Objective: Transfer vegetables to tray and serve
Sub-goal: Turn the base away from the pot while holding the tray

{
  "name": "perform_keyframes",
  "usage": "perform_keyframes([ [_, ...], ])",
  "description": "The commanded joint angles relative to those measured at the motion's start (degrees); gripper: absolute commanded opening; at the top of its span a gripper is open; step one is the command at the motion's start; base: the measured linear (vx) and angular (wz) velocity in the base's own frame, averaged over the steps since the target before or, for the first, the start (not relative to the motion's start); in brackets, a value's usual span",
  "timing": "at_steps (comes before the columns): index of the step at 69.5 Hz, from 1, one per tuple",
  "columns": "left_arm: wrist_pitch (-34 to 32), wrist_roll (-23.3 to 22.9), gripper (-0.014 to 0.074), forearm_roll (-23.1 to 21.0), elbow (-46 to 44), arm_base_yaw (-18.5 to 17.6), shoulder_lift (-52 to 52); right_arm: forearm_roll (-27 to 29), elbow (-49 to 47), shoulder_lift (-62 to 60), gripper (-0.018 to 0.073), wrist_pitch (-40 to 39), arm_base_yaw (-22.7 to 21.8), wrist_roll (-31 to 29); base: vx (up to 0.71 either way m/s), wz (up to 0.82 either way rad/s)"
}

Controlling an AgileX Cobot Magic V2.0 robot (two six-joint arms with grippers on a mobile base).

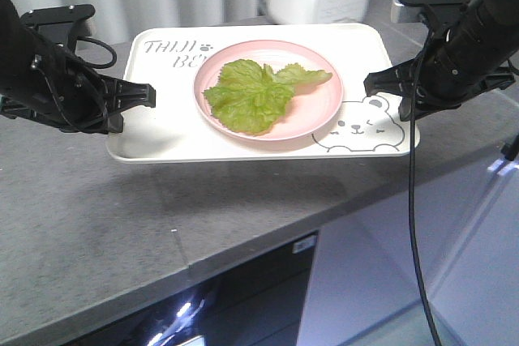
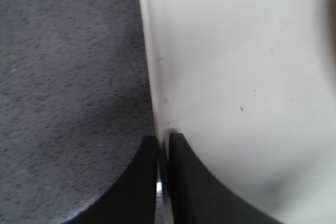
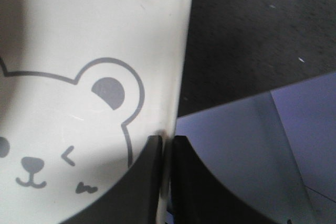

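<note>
Exterior front-facing view: left fingers (image 1: 134,95) and right fingers (image 1: 383,83) clamped on opposite rims of cream-white rectangular tray (image 1: 162,145), held above grey speckled worktop (image 1: 81,224). Crinkled green lettuce leaf (image 1: 255,93) on round pink plate (image 1: 320,115), on tray: transfer apparently done; serving remains.

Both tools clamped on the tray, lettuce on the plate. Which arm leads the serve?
Right, marginally: the right tool clamps the tray rim beside the bear drawing, out past the counter edge. The left tool clamps the opposite rim over the counter. Neither can carry alone.
</note>
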Motion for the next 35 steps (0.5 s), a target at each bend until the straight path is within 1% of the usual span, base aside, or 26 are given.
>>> perform_keyframes([
  [1,-4.3,1.1,-0.0008,-2.7,-1.8,-1.3,-2.8,2.1,-1.8,-2.9,-0.0004,-3.4,0.6,-1.2,-0.03,-0.53],
  [35,-4.3,1.1,-0.0008,-2.7,-1.8,-1.3,-2.8,2.1,-1.8,-2.9,-0.0004,-3.5,0.6,-1.2,-0.02,-0.50],
])
